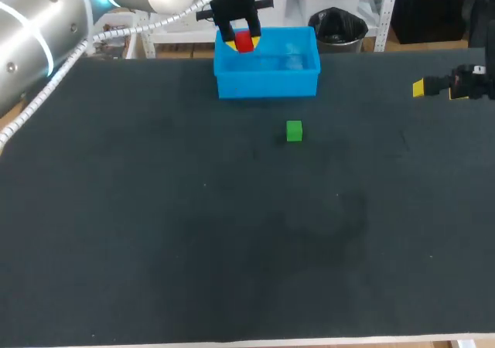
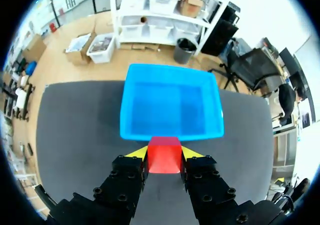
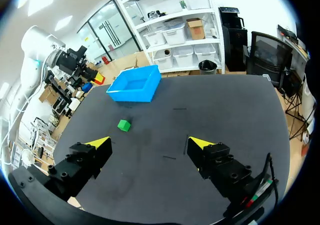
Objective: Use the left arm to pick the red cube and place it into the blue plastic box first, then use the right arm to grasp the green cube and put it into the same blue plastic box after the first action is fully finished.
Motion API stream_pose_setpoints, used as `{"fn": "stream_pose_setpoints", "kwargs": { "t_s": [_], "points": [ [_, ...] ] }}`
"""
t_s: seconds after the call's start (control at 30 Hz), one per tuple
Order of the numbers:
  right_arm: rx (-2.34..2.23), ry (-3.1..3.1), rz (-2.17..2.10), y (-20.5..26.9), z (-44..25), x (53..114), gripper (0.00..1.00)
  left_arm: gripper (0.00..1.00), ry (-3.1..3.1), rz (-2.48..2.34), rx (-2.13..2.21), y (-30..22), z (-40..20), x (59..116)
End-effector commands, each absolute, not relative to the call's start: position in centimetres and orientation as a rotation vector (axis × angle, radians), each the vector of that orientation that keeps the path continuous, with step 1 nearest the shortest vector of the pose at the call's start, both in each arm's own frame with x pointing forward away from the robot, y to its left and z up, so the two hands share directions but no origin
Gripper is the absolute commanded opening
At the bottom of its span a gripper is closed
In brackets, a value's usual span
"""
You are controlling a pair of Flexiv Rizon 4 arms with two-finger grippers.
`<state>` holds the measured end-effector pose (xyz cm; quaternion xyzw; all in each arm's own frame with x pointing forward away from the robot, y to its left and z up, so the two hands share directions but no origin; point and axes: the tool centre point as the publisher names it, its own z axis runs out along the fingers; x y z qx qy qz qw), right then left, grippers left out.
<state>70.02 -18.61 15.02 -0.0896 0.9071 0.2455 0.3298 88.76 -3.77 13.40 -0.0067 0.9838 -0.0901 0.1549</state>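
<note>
My left gripper (image 1: 243,42) hangs above the near left part of the blue plastic box (image 1: 267,73), shut on the red cube (image 1: 244,42). In the left wrist view the red cube (image 2: 164,155) sits between the yellow fingertips of the left gripper (image 2: 164,152), just over the near rim of the blue box (image 2: 171,105), which holds nothing. The green cube (image 1: 294,131) rests on the dark table in front of the box. My right gripper (image 1: 433,87) stays open at the table's right edge. From the right wrist, the green cube (image 3: 124,125) and the blue box (image 3: 136,85) lie well ahead of the right gripper (image 3: 150,144).
The dark table surface (image 1: 232,240) stretches wide in front of the green cube. My left arm (image 1: 46,31) and its white cable cross the back left corner.
</note>
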Motion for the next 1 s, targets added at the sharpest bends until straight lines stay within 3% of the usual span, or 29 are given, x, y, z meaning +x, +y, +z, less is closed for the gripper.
{"fn": "stream_pose_setpoints", "kwargs": {
  "t_s": [0.03, 1.0],
  "points": [
    [-0.234, 2.373, 0.642, -18.6, 15.0, 70.0, 1.00, 0.00, 2.834, -0.269, -0.014, -3.9, 13.8, 91.4],
    [-0.234, 2.373, 0.642, -18.6, 15.0, 70.0, 1.00, 0.00, 2.895, -0.510, -0.090, -4.4, 10.1, 98.4]
  ]
}}
